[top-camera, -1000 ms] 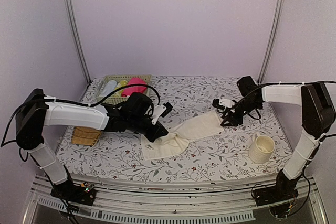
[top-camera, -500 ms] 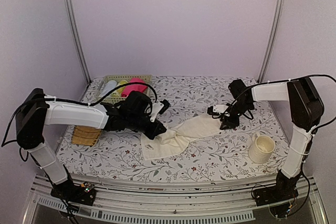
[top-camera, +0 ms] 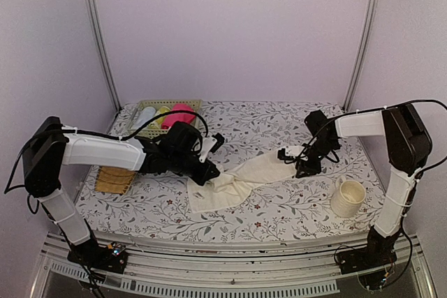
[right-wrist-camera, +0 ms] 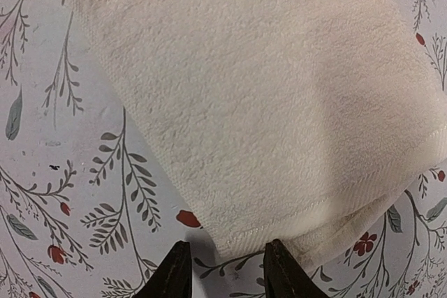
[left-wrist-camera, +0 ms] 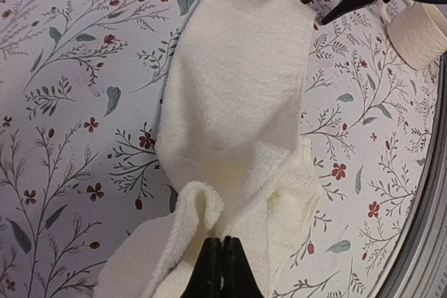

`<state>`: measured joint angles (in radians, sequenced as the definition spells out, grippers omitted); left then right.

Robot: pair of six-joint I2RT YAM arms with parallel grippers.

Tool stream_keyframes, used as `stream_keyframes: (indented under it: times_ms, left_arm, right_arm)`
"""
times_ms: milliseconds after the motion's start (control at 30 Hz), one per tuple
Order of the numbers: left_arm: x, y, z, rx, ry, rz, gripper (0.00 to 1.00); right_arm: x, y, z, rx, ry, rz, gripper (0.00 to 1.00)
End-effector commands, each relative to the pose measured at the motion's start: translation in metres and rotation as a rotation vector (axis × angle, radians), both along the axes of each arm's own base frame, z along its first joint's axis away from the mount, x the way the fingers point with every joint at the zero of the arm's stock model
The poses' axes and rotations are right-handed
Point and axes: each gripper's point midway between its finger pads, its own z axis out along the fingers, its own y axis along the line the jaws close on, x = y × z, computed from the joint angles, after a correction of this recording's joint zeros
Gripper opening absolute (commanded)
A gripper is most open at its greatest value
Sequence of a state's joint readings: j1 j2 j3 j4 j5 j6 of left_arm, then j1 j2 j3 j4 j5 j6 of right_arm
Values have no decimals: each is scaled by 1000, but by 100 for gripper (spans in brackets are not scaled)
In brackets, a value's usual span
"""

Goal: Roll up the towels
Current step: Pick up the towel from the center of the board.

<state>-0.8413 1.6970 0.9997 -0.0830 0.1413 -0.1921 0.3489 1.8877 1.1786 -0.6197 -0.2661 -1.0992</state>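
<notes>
Cream towel, stretched slantwise across the middle of the flower-printed table. Runs from near left to far right, flat at the far-right end and rumpled into loose folds at the near-left end. From the left wrist, shows as a long strip of cream towel leading away, with two soft ridges rising at the close end. From the right wrist, shows as a flat doubled layer of cream towel with a stitched hem along the nearest edge.

Left gripper, down at the rumpled end: jaws closed, pinching a raised fold of the cloth. Looks the same up close, left gripper pressed together with cloth bunched on either side.

Right gripper, low over the far-right end: jaws apart, gripping nothing. Up close, right gripper straddles the hemmed corner, one dark finger on each side. Cannot tell whether the tips touch the table.

Pink towel, bunched in a woven basket at the far-left corner, next to pale items too small to tell.

Mug, upright near the right edge, apart from the cloth. Straw mat, flat by the left edge, partly under the left arm.
</notes>
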Motion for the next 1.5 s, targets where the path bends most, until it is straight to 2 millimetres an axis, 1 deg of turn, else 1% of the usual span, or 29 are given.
stream_keyframes:
  times_ms: [0, 133, 233, 267, 333, 367, 433, 500, 567, 667, 700, 767, 800, 833, 867, 900, 967, 1100, 1167, 1233, 1333, 1467]
  left_arm:
    - [8, -1, 2, 1, -5, 9, 0]
    - [6, 1, 0, 6, -2, 9, 0]
    - [6, 1, -1, 5, -2, 7, 0]
    - [6, 0, -1, 3, 0, 5, 0]
    - [6, 0, -3, 4, 3, 4, 0]
    - [6, 0, -3, 5, 1, 5, 0]
    - [6, 2, -3, 10, -2, 9, 0]
    - [7, 5, -1, 13, -8, 18, 0]
    - [9, 11, 3, 11, -18, 32, 0]
    - [14, 25, 11, 12, -37, 72, 0]
    - [15, 30, 15, 7, -44, 86, 0]
    - [17, 42, 22, -7, -54, 116, 8]
    - [20, 50, 25, -15, -60, 140, 18]
    - [20, 58, 27, -22, -63, 162, 25]
    - [21, 66, 31, -34, -71, 186, 32]
    - [21, 73, 30, -46, -64, 206, 36]
    - [19, 85, 26, -81, -39, 229, 42]
    - [11, 102, 1, -146, 63, 277, 48]
    - [8, 105, -10, -184, 117, 288, 49]
    - [9, 104, -14, -220, 151, 283, 51]
    - [21, 107, -22, -217, 155, 314, 52]
    - [40, 100, -24, -291, 152, 306, 53]
  right_arm:
    - [0, 5, -6, 0, 20, 5, 39]
    - [3, 6, -11, -5, 11, -6, 39]
    - [10, 7, -16, -28, -19, -32, 35]
    - [13, 7, -17, -35, -28, -48, 32]
    - [18, 9, -17, -36, -35, -74, 21]
    - [19, 9, -17, -39, -33, -85, 14]
    - [18, 6, -13, -45, -29, -112, 7]
    - [21, 5, 1, -38, -58, -128, 3]
    - [21, 6, 22, -12, -88, -136, 3]
    - [14, 8, 44, 30, -82, -158, 3]
    - [20, 11, 59, 58, -105, -167, 3]
    - [29, 14, 81, 119, -122, -208, 3]
    - [36, 16, 93, 158, -129, -234, 3]
    - [40, 17, 100, 192, -122, -265, 3]
    - [45, 17, 107, 219, -121, -287, 3]
    - [51, 16, 110, 239, -115, -315, 3]
    - [62, 13, 110, 261, -102, -372, 3]
    - [80, 0, 95, 279, -86, -477, 2]
    - [82, -3, 89, 276, -83, -508, 3]
    - [79, -5, 86, 268, -76, -513, 3]
    - [75, -6, 87, 272, -85, -509, 3]
    - [72, -4, 84, 280, -66, -507, 3]
